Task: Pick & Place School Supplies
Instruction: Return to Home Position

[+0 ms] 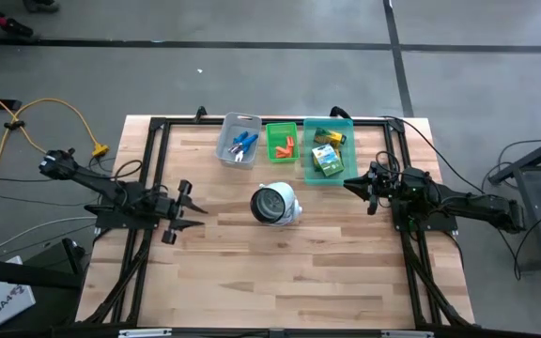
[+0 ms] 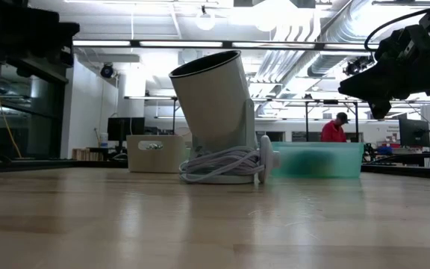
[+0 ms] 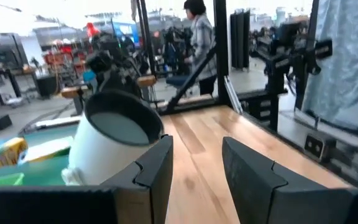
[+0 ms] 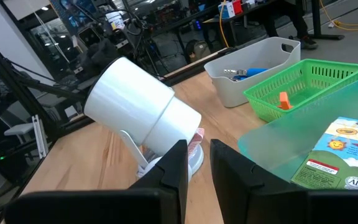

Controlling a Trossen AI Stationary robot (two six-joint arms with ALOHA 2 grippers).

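The school supplies lie in three bins along the far edge. Blue-handled scissors lie in the grey bin. Orange stubs sit in the green basket. Green-and-yellow crayon boxes lie in the teal bin. My left gripper hovers open at the table's left, pointing right. My right gripper hangs just near of the teal bin, pointing left, with a narrow gap between its fingers. Something pink shows by the white object's base.
A round white object with a dark face stands tilted mid-table between the two grippers, with a white cord coiled at its base. A black frame rims the table. Bare wood stretches across the near half.
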